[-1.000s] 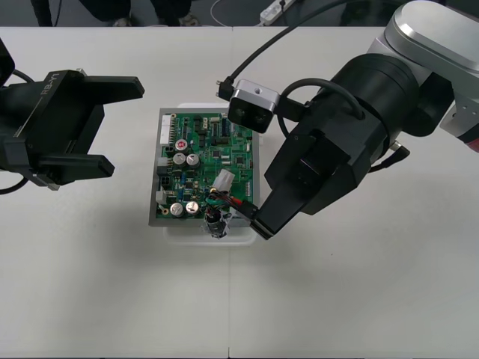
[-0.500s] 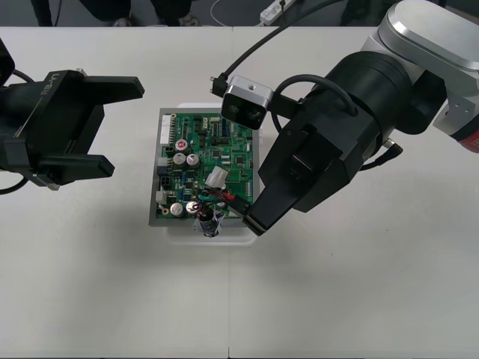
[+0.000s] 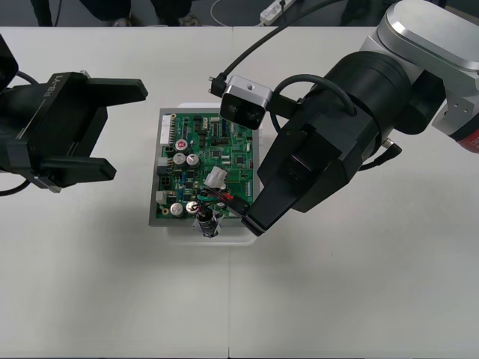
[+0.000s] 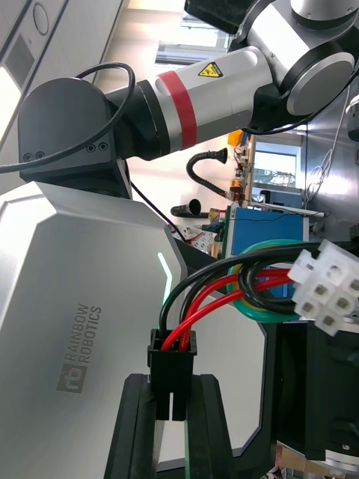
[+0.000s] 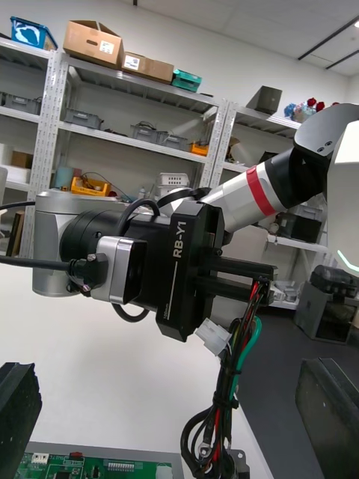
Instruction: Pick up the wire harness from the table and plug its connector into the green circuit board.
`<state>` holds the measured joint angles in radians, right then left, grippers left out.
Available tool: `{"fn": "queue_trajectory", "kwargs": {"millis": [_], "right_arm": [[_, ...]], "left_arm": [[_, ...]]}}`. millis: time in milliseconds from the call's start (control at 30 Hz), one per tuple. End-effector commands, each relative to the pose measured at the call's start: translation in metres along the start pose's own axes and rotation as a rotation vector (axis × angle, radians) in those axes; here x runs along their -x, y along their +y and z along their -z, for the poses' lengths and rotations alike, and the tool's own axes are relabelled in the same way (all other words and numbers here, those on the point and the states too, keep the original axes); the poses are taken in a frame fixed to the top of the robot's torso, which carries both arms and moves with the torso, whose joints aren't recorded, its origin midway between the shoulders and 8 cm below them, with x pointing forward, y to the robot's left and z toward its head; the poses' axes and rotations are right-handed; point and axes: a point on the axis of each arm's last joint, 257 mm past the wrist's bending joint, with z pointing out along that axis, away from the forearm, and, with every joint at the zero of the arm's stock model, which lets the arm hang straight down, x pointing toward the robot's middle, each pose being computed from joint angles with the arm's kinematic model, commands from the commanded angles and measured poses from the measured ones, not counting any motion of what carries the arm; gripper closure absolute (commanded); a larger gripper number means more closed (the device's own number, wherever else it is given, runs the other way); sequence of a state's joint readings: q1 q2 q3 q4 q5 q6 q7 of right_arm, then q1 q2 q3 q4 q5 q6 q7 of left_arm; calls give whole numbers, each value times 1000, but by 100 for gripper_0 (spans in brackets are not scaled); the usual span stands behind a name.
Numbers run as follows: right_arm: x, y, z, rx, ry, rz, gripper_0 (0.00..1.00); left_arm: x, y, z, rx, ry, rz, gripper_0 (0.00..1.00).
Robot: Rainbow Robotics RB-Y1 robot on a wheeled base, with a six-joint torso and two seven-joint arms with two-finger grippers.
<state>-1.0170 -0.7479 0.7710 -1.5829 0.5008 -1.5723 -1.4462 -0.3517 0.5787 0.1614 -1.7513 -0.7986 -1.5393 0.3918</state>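
From where I stand, the right arm (image 3: 374,97) reaches in from 3 o'clock and its right jaws hover well above the 5 o'clock corner of the circuit board (image 3: 232,149), which rests on a white base (image 3: 179,233) in the middle of the counter (image 3: 337,299). The right jaws are closed tight on the harness (image 3: 224,196). In the right wrist view the small black plug (image 4: 172,367) is pinched between the two fingers (image 4: 134,426), and the red, black and green wires (image 4: 217,299) curl away from it toward a white connector (image 4: 325,288). In the front view that white connector (image 3: 215,178) lies over the board's middle, and the metal socket (image 3: 207,222) hangs at the board's 6 o'clock edge, above the white base. The plug does not touch the board. In the left wrist view the wires (image 5: 232,374) dangle down from the right jaws above the board's edge (image 5: 90,464). The left arm (image 3: 45,127) waits at the board's 9 o'clock, well apart from it. Its left jaws are spread wide with nothing between them.
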Motion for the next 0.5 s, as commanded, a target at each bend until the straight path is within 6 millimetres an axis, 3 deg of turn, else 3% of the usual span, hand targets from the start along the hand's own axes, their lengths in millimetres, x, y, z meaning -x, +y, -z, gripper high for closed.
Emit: {"fn": "queue_trajectory", "kwargs": {"millis": [33,500], "right_arm": [[5,11,-7,3,33,29,100],[5,12,-7,3,34,32,100]], "left_arm": [[-1,-24,-13,-81,-12,-57,0],[-1,-35,-32,-155,1,-59,0]]}}
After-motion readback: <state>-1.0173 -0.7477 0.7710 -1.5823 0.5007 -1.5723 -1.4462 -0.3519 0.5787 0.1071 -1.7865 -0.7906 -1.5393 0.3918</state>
